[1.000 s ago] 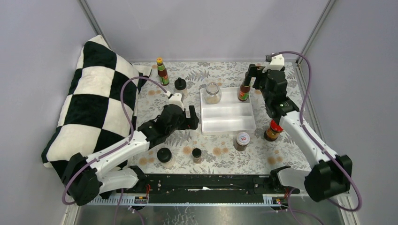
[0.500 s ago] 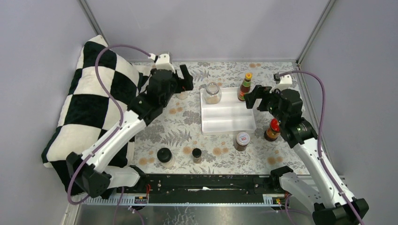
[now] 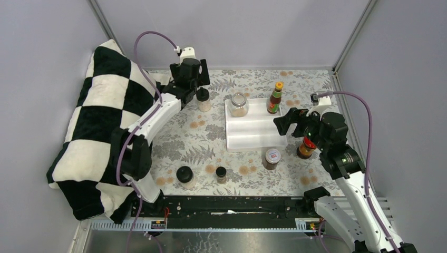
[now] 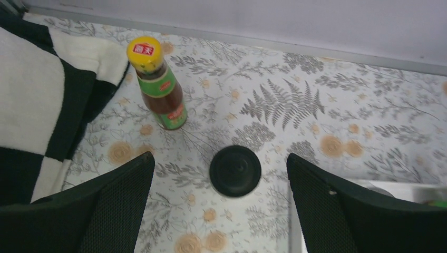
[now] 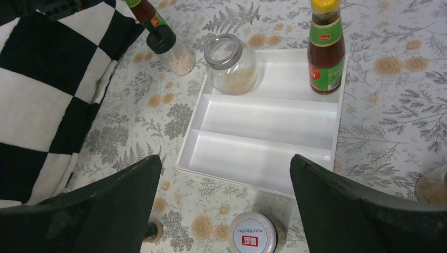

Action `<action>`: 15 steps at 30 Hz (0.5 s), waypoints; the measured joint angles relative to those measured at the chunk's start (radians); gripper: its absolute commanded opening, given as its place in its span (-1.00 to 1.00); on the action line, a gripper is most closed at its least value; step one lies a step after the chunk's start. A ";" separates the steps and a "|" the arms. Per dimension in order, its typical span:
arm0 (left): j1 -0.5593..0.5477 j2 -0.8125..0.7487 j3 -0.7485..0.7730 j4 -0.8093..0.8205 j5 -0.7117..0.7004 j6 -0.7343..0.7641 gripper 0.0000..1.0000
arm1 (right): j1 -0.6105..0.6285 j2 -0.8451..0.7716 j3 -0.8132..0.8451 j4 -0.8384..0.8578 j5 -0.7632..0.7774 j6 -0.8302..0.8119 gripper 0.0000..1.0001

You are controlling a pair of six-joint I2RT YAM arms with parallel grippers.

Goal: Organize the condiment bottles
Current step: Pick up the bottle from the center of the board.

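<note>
At the lower centre of the overhead frame stand a black-lidded jar (image 3: 184, 175) and a small dark-capped jar (image 3: 221, 173); to the right are a red-and-white-lidded jar (image 3: 272, 156) and a red-capped bottle (image 3: 302, 152). The right gripper (image 5: 225, 158) hangs spread and empty over the white tray (image 3: 253, 142), whose far compartment holds a clear-lidded jar (image 3: 239, 104) and a sauce bottle (image 3: 274, 99). At upper left, the left gripper (image 4: 219, 156) hovers wide apart above a black-topped jar (image 4: 235, 171), with a second sauce bottle (image 4: 158, 84) beside the checkered cushion (image 3: 100, 121).
</note>
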 measured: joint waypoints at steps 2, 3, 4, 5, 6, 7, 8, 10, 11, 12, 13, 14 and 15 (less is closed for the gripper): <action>0.011 0.042 0.028 0.011 -0.009 0.019 0.97 | 0.000 -0.003 -0.012 -0.006 -0.009 0.003 0.99; 0.015 0.058 0.040 0.021 -0.014 0.028 0.97 | 0.000 -0.003 -0.017 -0.009 -0.011 0.006 0.99; 0.019 0.071 0.048 0.031 -0.019 0.038 0.97 | 0.000 -0.001 -0.020 -0.014 -0.017 0.007 0.99; 0.022 0.083 0.058 0.039 -0.025 0.048 0.97 | 0.000 0.001 -0.023 -0.016 -0.020 0.009 0.99; 0.023 0.093 0.066 0.047 -0.029 0.055 0.98 | 0.000 0.003 -0.025 -0.019 -0.025 0.010 0.99; 0.024 0.102 0.075 0.050 -0.033 0.062 0.98 | 0.000 0.004 -0.027 -0.021 -0.027 0.011 0.99; 0.030 0.113 0.086 0.058 -0.035 0.067 0.97 | 0.000 0.003 -0.031 -0.021 -0.028 0.012 0.99; 0.033 0.127 0.096 0.071 -0.035 0.070 0.97 | 0.000 0.004 -0.033 -0.023 -0.032 0.014 0.99; 0.037 0.131 0.096 0.076 -0.035 0.071 0.97 | 0.000 0.005 -0.033 -0.023 -0.034 0.014 0.99; 0.041 0.134 0.096 0.080 -0.036 0.071 0.97 | 0.000 0.005 -0.033 -0.023 -0.035 0.014 0.99; 0.047 0.135 0.095 0.087 -0.036 0.073 0.97 | 0.000 0.006 -0.033 -0.023 -0.035 0.015 0.99; 0.053 0.137 0.093 0.092 -0.037 0.074 0.98 | 0.000 0.007 -0.034 -0.023 -0.035 0.016 0.99; 0.060 0.137 0.091 0.101 -0.039 0.076 0.97 | 0.000 0.008 -0.035 -0.022 -0.035 0.016 0.99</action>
